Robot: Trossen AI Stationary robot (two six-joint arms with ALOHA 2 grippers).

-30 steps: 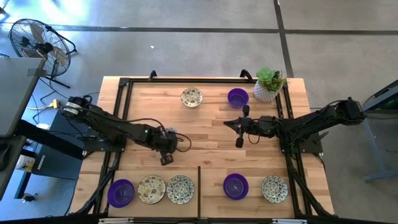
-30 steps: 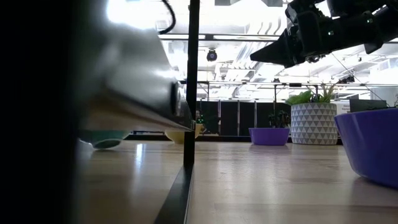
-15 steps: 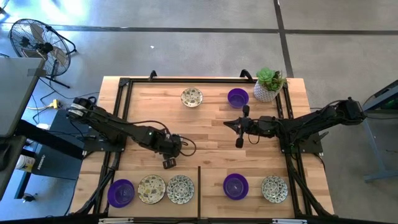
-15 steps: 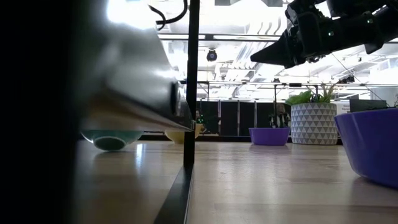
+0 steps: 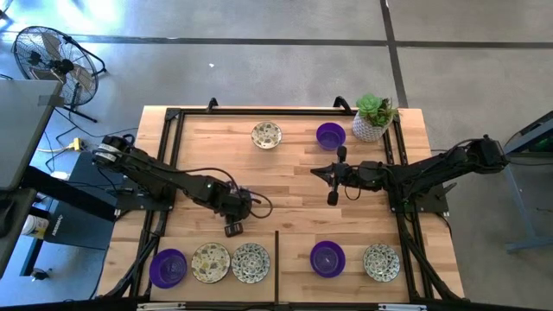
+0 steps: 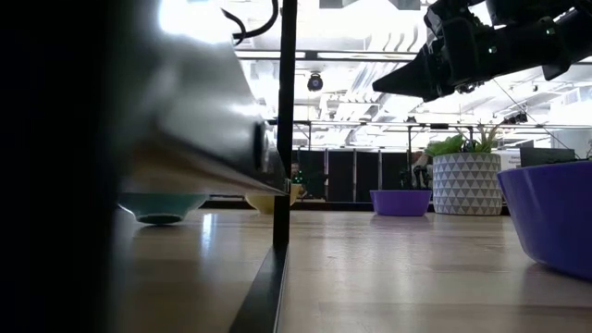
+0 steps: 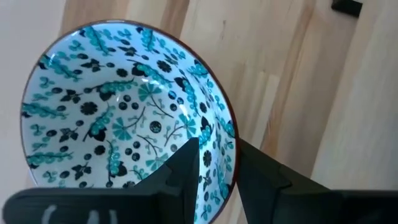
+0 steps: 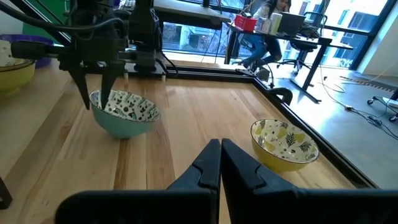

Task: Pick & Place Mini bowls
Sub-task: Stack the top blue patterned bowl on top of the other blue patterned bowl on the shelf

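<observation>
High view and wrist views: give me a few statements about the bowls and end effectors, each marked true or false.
1. The right end effector is shut and holds nothing. True.
2. The left end effector straddles the teal-patterned bowl's rim. True.
3. That bowl hangs in the air. False: it rests on the table.
4. The plant pot stands mid-table between the arms. False: it stands at a table corner, beside a purple bowl.

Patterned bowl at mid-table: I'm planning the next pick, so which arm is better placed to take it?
Left. The left gripper is open astride the rim of the patterned bowl; the right gripper is shut, away from it.
</observation>
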